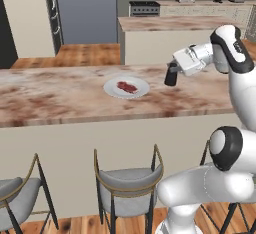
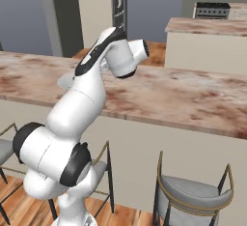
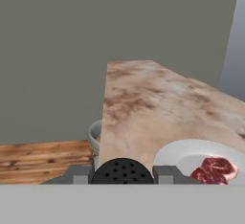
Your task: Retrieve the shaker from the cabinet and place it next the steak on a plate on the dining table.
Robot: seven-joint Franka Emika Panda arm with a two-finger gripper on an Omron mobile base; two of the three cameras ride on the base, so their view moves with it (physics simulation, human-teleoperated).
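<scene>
Here the pincer (image 1: 171,74) clamps the smooth black cylindrical shaker (image 1: 171,77), its perforated cap round, low over the marbled brown-and-beige stone tabletop (image 1: 60,100), near the flat white round plate (image 1: 111,89) bearing the dark red steak (image 1: 127,86).

Black shaker (image 1: 171,78), white plate (image 1: 126,87), dark red steak (image 1: 126,87), brown-beige marbled dining table (image 1: 60,98).

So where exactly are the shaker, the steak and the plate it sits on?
shaker (image 1: 171,78): left base view, on its dark body, held in the end effector (image 1: 172,73) above the dining table.
steak (image 1: 126,86): left base view, middle of the red meat.
plate (image 1: 113,89): left base view, bare white rim left of the steak.
</scene>
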